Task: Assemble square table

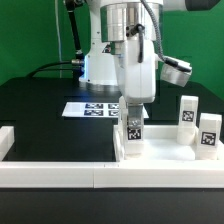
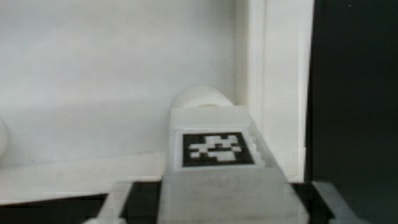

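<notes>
**Leg gripped at the tabletop's corner**

The black table (image 1: 40, 110) carries the white rails (image 1: 50, 168) along its near edge. The arm (image 1: 128, 40) reaches down at centre. The square top (image 1: 160, 152) lies against the near rail, towards the exterior view's right. The marker board (image 1: 92, 108) lies behind, flat. The gripper (image 1: 133, 112) is closed on one tagged leg (image 1: 133, 135), upright at the top's corner nearest the exterior view's left. Two more legs (image 1: 188, 112) (image 1: 208, 135) stand upright at the top's other side.
</notes>
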